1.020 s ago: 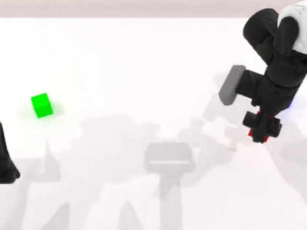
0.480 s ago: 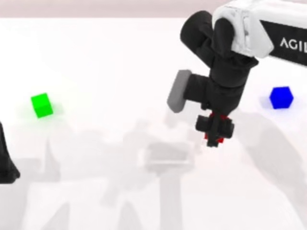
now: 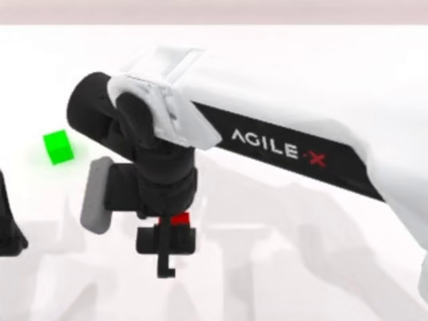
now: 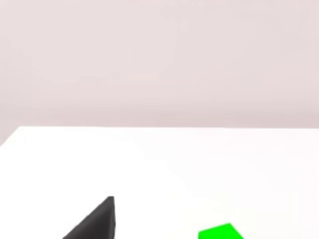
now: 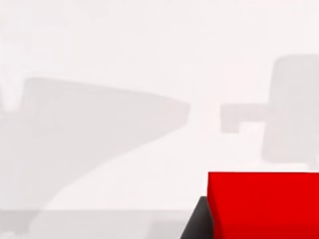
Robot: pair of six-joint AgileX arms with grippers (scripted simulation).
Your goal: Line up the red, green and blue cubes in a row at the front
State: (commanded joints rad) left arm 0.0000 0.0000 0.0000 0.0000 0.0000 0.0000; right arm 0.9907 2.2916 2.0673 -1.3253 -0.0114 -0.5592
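**Entry: red cube in carriage, left-of-centre front — hazards**

- Right end effector (image 3: pixel 166 249): black two-finger unit on the white-and-black AgileX arm, reaching across from the right to left of centre, towards the tabletop's front. Pinching the small bright-red matte cube (image 3: pixel 178 219); only a sliver of red shows between the fingers from above. The right wrist view shows the cube (image 5: pixel 264 204) large and close against a dark finger.
- Small bright-green matte cube (image 3: pixel 57 146): resting on the white tabletop (image 3: pixel 281 73) at far left, apart from the arm; also visible at the edge of the left wrist view (image 4: pixel 220 232).
- Blue cube: not visible; probably hidden beneath the arm.
- Left end effector (image 3: pixel 9 231): parked at the left edge; finger state cannot be told.

Risks, as judged:
1. Release above the surface could let the red cube bounce or roll out of line.
2. A grip near the cube's edge might let it twist.
3. Further leftward travel could nudge the green cube.
4. The arm's bulk hides the placement spot from above.
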